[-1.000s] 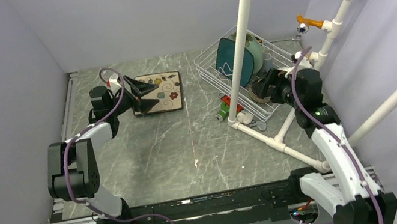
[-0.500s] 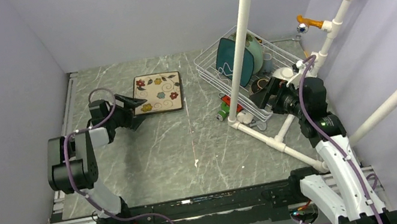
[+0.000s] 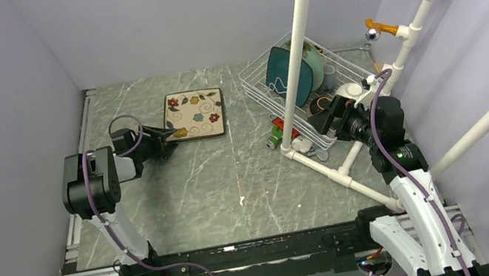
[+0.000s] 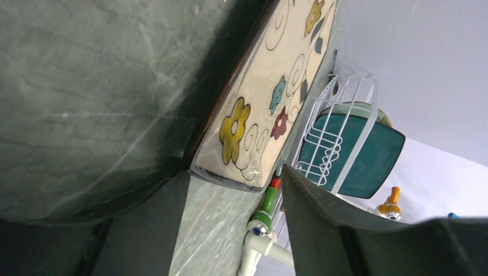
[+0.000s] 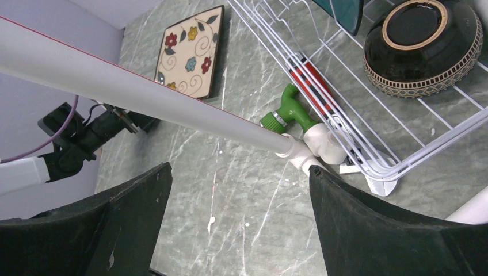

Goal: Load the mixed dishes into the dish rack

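- Left gripper point(image 3: 165, 140) sits low at the left of the tabletop point(image 3: 234, 185), pointing right at the near-left corner of the cream square plate with flowers point(image 3: 197, 114). Jaws are parted and hold nothing. In the left wrist view the plate's corner lies in the gap between them; contact cannot be told.
- The cream plate lies flat, patterned face up, well apart from the dish rack point(image 3: 255, 87). Its sides run roughly square to the tabletop edges.
- A small green and red item point(image 3: 275, 136) lies on the tabletop against the rack's near-left side, by the foot of the white pipe frame point(image 3: 297, 46).
- The rack is set askew, its long axis running far-left to near-right.
- Rack contents: the teal square plate point(image 3: 289, 74) stands on edge at the far end, its face turned left. The mint-green round plate point(image 3: 317, 66) stands upright just behind it. The brown glazed bowl point(image 5: 423, 43) rests on the wire floor nearer the right arm.
- Right gripper point(image 5: 240, 169) hovers at the rack's near-right side, jaws wide apart and empty.
- Only the right wrist view shows the bowl's patterned band. In the top view the gripper largely hides the bowl.
- Only the left wrist view shows the plate's brown edge from low down.
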